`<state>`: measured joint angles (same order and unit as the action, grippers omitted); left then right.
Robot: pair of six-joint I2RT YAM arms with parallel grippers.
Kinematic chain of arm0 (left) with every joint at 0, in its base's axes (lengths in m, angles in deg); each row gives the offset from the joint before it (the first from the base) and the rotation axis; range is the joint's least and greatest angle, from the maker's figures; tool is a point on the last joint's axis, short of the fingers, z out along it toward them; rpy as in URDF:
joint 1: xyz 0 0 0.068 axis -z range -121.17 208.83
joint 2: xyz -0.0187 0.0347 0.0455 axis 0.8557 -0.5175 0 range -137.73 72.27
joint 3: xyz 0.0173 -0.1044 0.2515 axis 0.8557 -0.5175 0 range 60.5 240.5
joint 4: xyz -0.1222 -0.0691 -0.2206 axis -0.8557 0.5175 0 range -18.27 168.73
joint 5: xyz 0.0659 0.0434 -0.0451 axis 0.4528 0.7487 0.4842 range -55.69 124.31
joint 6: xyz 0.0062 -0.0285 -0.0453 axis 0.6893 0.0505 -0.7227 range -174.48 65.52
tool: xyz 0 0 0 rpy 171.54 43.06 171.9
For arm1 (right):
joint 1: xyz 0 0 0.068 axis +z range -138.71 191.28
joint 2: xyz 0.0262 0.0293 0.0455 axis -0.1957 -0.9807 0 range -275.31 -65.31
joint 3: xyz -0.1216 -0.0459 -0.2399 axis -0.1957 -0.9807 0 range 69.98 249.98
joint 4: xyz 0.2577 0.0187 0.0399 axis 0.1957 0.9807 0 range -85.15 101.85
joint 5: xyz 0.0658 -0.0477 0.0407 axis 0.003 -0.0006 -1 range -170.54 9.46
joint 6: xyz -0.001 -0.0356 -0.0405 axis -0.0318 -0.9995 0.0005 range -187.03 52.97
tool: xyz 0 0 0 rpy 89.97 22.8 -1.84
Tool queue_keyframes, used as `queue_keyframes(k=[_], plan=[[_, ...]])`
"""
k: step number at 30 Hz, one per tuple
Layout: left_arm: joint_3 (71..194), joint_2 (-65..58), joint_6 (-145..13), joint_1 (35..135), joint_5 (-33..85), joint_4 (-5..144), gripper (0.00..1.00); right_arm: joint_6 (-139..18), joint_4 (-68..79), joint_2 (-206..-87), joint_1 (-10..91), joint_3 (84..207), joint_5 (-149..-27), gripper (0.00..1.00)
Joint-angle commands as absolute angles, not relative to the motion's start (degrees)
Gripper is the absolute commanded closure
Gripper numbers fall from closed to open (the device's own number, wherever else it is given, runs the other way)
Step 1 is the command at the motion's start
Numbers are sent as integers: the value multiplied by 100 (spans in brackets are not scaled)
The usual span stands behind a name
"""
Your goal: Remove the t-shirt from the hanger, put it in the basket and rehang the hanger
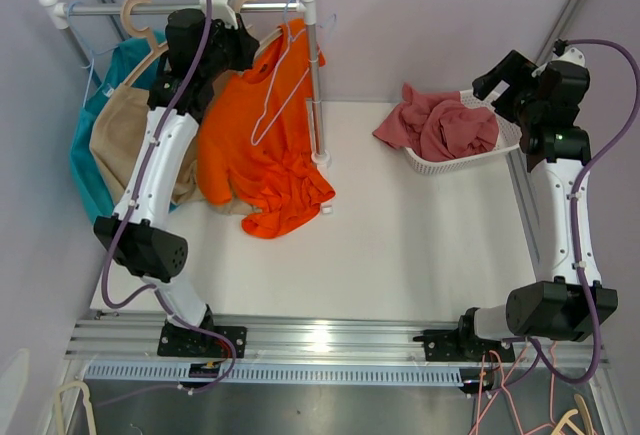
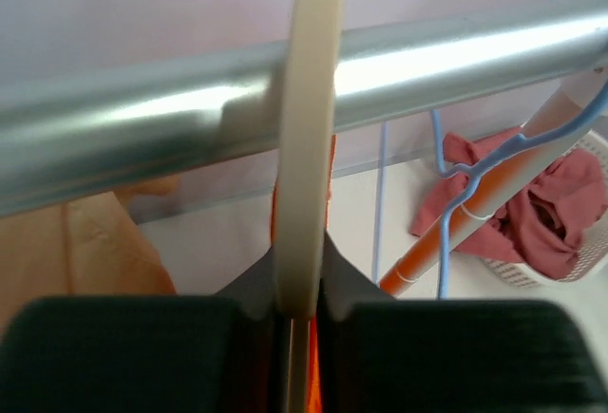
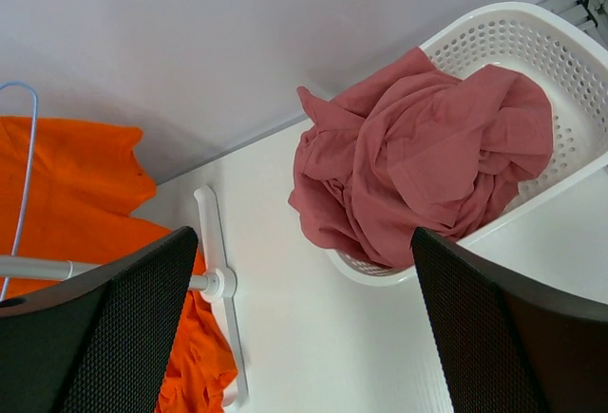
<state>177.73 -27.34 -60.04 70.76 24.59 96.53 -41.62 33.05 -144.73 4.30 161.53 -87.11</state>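
Note:
The orange t-shirt hangs from the rack's metal rail, and its lower part is bunched on the white table. My left gripper is up at the rail and is shut on the cream hanger's hook, which sits over the rail. Orange cloth shows below, between the fingers. A thin pale-blue wire hanger lies over the shirt's front. My right gripper is open and empty, held high above the basket. The right wrist view shows its fingers wide apart, with the shirt at the left.
A white basket at the back right holds crumpled red cloth. Tan and teal garments hang at the rack's left end. The rack's white post and foot stand beside the orange shirt.

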Motion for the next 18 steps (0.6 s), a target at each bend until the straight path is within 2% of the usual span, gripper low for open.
queue_keyframes(k=[1, 4, 5, 11, 18], plan=[[18117, -2810, -5896, 7052, 2456, 9449, 93, -4251, 2990, -14335, 417, 16121, -8783, 1], [18504, -2994, -5834, 7052, 2420, 9721, 95, -4242, 2955, -14371, 408, 16130, -8862, 0], [18513, -3012, -5826, 7052, 2403, 9722, 99, -4225, 2954, -14371, 416, 16138, -8871, 0], [18618, -2758, -5913, 7052, 2472, 9748, 99, -4215, 2910, -14379, 417, 16182, -9073, 1], [18672, -1967, -6018, 7061, 3683, 10135, 99, -4479, 2621, -14116, 679, 16059, -9424, 1]])
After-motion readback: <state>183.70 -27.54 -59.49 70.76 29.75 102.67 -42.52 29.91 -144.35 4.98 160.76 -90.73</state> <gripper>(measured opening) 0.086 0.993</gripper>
